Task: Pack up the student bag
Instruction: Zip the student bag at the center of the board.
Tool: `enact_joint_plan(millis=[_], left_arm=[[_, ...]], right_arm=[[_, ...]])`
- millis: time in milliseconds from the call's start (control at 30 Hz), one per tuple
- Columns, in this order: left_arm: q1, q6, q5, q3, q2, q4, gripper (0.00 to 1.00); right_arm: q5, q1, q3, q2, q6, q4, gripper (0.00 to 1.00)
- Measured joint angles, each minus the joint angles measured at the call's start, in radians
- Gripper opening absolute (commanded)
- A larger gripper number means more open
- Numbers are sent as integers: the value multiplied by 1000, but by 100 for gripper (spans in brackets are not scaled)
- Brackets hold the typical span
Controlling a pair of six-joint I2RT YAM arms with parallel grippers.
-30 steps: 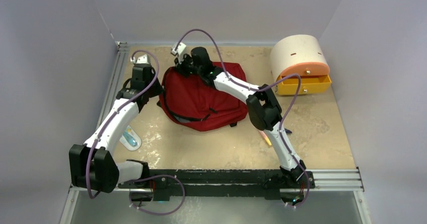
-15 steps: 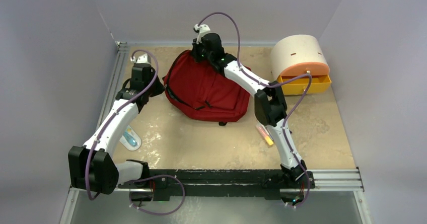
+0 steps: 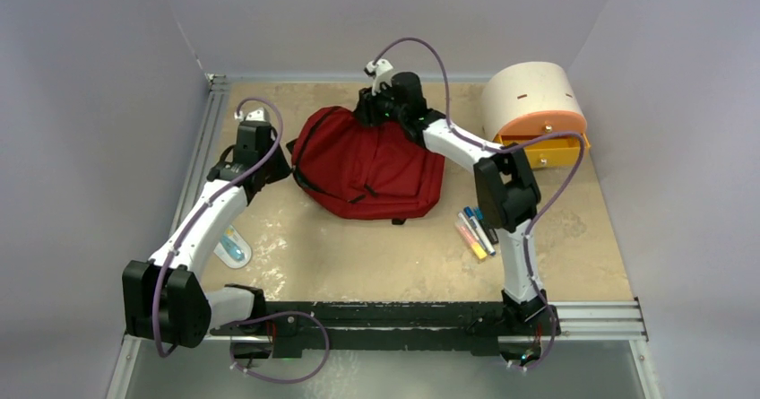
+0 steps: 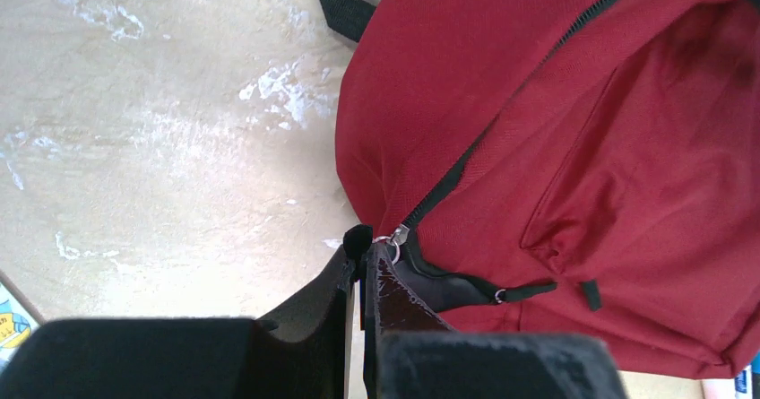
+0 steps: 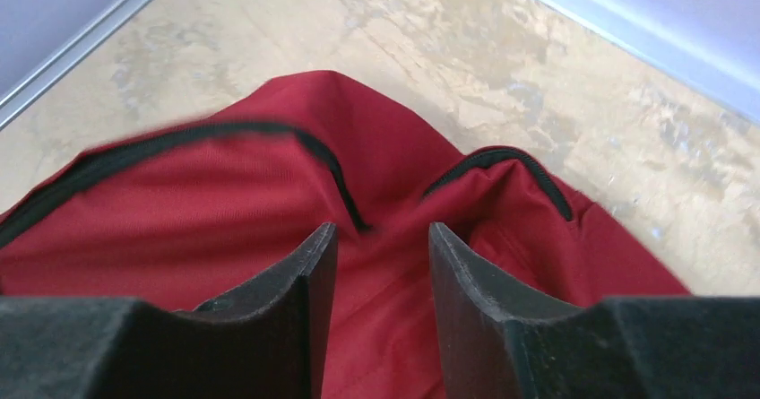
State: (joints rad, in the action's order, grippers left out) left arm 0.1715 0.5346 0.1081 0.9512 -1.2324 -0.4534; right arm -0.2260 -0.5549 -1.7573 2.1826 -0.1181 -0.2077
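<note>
Nearby, markers [image 3: 475,231] beside the student bag [image 3: 376,166], drawer box [image 3: 532,103] farther right.

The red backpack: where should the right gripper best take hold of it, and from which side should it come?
Probably the bunched fabric at the top end of the backpack, between the two black zipper lines, taken from above. There the soft cloth gathers into a fold narrow enough to pinch; the right gripper hangs open astride it. The flat panels offer less hold.

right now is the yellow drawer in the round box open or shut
Open. The yellow drawer sticks out past the front of the cream-and-orange box, its face well forward of the box body.
</note>
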Motion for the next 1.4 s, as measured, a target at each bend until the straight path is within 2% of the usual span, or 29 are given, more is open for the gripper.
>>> enact_joint_plan(millis=[200,367,467,600,767,900,1167,1400], left_arm=[[-1,4,0,-29,2,-35,0],[-1,4,-1,-35,3,-50,0],[-1,5,-3,-35,4,-50,0],[-1,6,-9,-35,11,-50,0],[-1,23,-20,-54,26,-50,0],[-1,37,-37,-61,29,-50,0],[-1,50,-51,-29,18,-53,0],[-1,27,-43,66,-33,-49,0]], right_arm=[[-248,37,154,-127,141,-165,52],[-465,-5,249,-196,351,-274,58],[-528,-69,223,-183,496,-239,60],[-560,-140,87,-109,658,-116,60],[-563,-195,72,-93,774,-15,58],[-569,-211,132,-105,734,-80,56],[-465,-239,570,-237,426,-476,55],[-329,-280,683,-246,190,-789,55]])
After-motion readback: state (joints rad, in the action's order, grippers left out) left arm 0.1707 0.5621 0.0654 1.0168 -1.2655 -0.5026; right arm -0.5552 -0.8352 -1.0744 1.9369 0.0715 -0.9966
